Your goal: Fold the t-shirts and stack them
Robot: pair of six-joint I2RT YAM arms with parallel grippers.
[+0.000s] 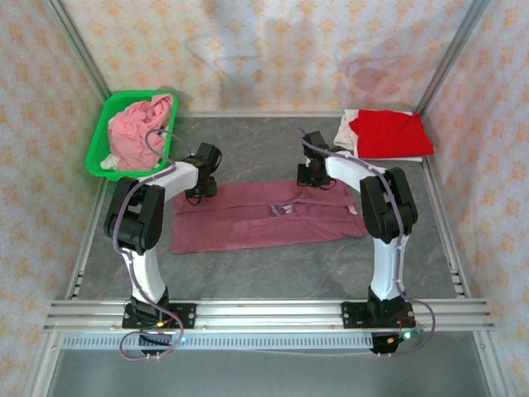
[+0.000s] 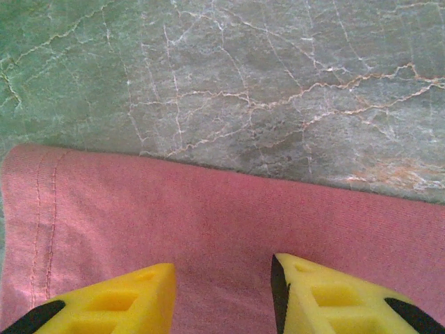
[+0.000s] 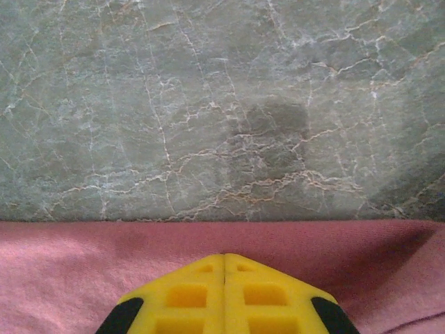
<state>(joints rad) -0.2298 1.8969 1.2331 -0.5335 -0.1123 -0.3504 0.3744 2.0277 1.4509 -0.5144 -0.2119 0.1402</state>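
A maroon t-shirt lies folded into a long band across the middle of the table, with a small pale print on top. My left gripper hovers at its far left edge. In the left wrist view that gripper is open, with flat maroon cloth under the gap and nothing between the fingers. My right gripper is at the band's far edge, right of centre. Seen from the right wrist, this gripper is shut, its yellow tips pressed together over the cloth. A folded red t-shirt lies on a white one at the back right.
A green plastic basket at the back left holds a crumpled pink t-shirt. Grey marbled tabletop runs in front of the maroon band. Metal frame rails border the table, and patterned walls stand behind and on both sides.
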